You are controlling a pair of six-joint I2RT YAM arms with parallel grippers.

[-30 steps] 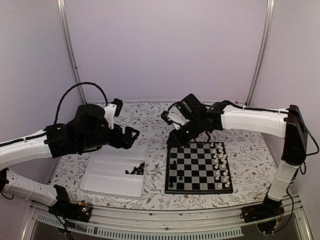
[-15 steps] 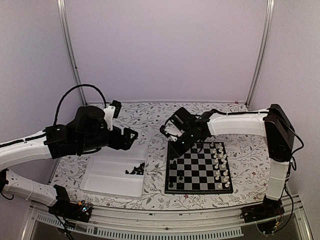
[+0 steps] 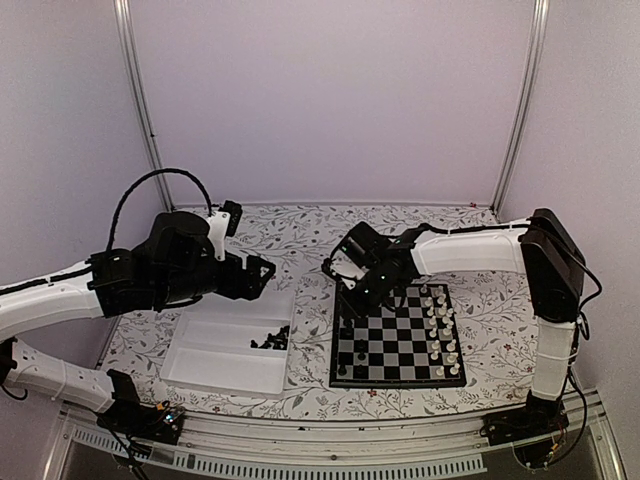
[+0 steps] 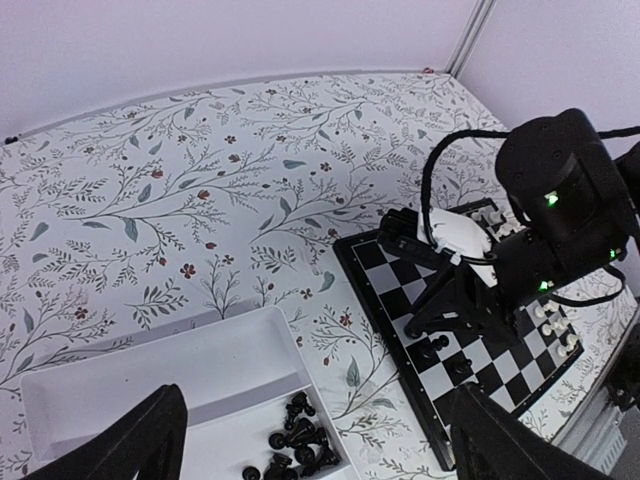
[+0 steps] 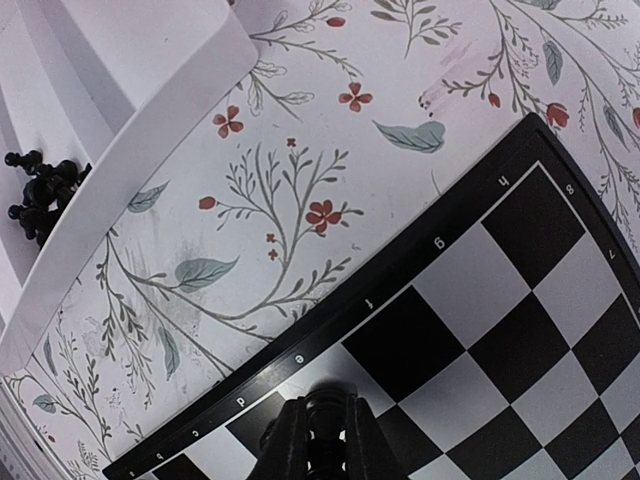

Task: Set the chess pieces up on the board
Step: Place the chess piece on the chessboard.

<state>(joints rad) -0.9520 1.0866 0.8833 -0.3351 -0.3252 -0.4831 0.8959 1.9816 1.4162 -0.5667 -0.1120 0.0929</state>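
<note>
My right jaws are pinched narrow on a tiny black chess piece (image 5: 323, 403), low over the far-left squares of the board (image 3: 398, 335). I should centre it on one square, keep it upright, then let go gently. The remaining chess pieces (image 3: 272, 340), small and dark, lie heaped in the white tray (image 3: 200, 362) left of the board. My left jaws hang wide above it.

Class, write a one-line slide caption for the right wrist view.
Right pincer grips a black piece at the board's edge row.
</note>
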